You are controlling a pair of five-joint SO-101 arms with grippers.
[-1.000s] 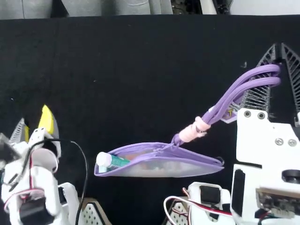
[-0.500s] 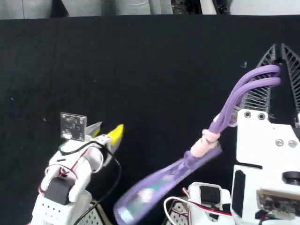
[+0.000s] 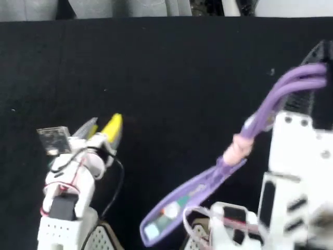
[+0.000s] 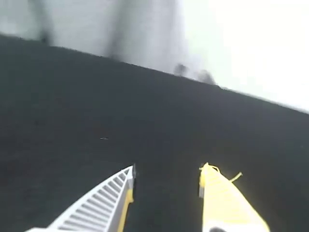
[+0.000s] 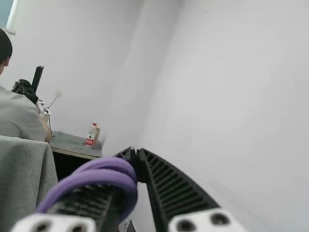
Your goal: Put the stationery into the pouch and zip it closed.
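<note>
Pouch (image 3: 190,205), purple with a clear side, hanging slantwise at the near right of the black table (image 3: 156,73). Low end toward the near edge; high end joined through a pink bead (image 3: 238,147) to a purple cord loop (image 3: 291,88). Inside, seen through the clear side, stationery (image 3: 169,212): white cap, teal body. Contact between low end and table not discernible; zip state likewise.

Right gripper (image 5: 135,153) raised at the far right, black ribbed fingers clamped on the cord loop near their tips.

Left gripper (image 3: 101,125) at the near left, well apart from the pouch, fingers parted and holding nothing: one yellow finger (image 4: 227,203), one white ribbed finger (image 4: 101,208), bare table between them.
</note>
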